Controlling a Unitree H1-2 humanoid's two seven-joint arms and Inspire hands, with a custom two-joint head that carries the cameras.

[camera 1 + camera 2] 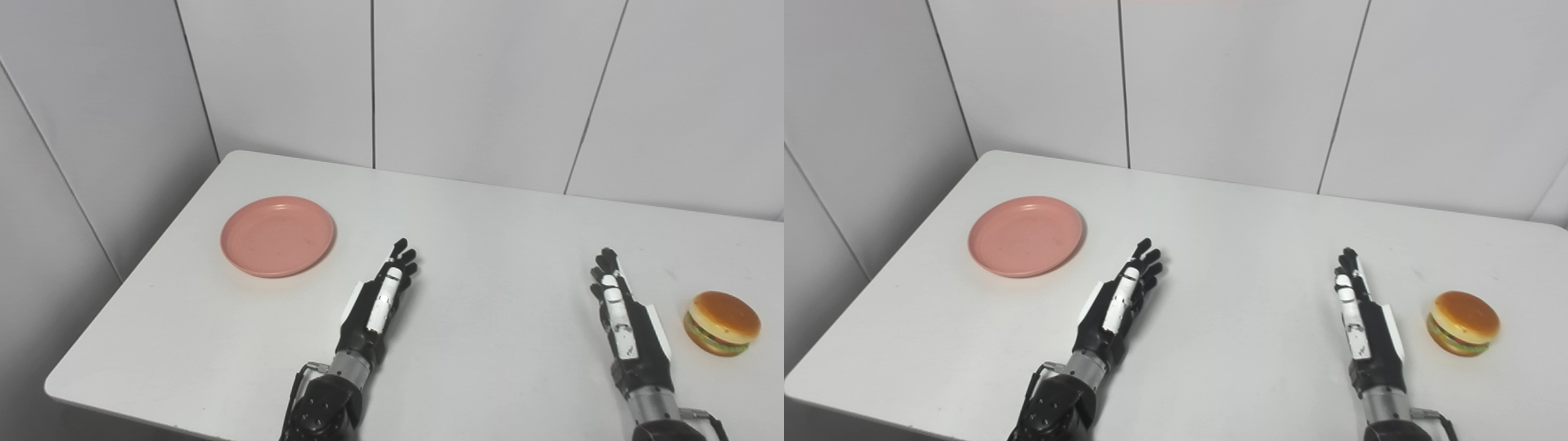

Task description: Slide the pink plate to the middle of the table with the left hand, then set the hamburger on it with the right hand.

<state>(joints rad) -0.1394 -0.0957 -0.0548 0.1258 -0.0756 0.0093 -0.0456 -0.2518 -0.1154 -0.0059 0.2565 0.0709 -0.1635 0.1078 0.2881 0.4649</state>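
Note:
A pink plate [277,235] lies flat on the white table [478,245] toward its left side, with nothing on it. My left hand [378,301] rests over the table to the right of the plate and nearer me, open, fingers stretched forward, a gap between it and the plate's rim. A toy hamburger [722,322] sits near the table's right edge. My right hand [625,318] is just left of the hamburger, open with straight fingers, not touching it.
Grey panelled walls [490,92] close in behind the table and along its left side. The table's front edge [153,410] runs close to my forearms, and the left corner is rounded.

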